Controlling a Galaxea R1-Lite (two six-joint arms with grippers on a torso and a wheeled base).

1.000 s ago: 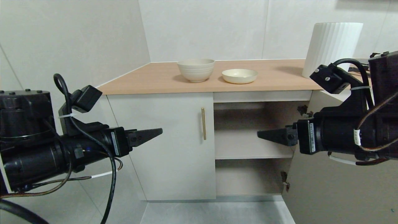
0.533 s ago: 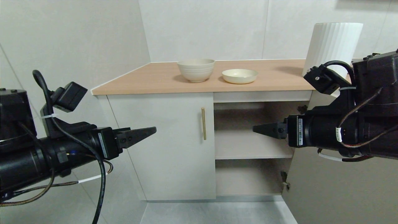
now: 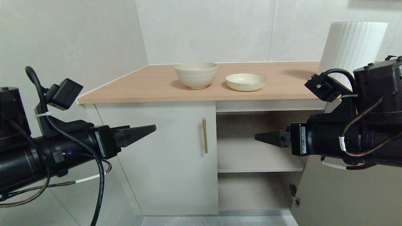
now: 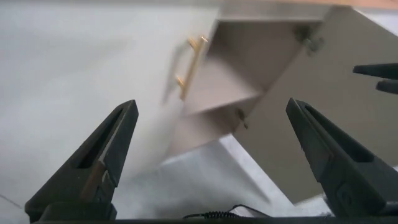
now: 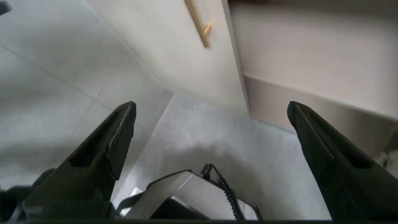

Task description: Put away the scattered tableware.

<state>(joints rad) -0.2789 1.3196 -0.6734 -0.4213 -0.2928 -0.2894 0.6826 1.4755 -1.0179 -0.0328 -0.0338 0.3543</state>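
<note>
Left gripper (image 3: 151, 128) hangs in front of the closed cabinet door (image 3: 169, 163), a bit below counter height. Its fingers are spread wide apart and hold nothing. A brass handle (image 3: 204, 135) runs down that door's right edge. Up on the wooden counter (image 3: 132, 88) sits a ribbed cream bowl (image 3: 196, 74), and just to its right a shallow dish (image 3: 246, 82), near it but not touching. Below the dish the cabinet's right side is open, showing a shelf (image 3: 251, 155). Right gripper (image 3: 257, 137) points in at about shelf level, fingers also wide apart and holding nothing. A tall ribbed white container (image 3: 351, 47) stands at the counter's far right.
</note>
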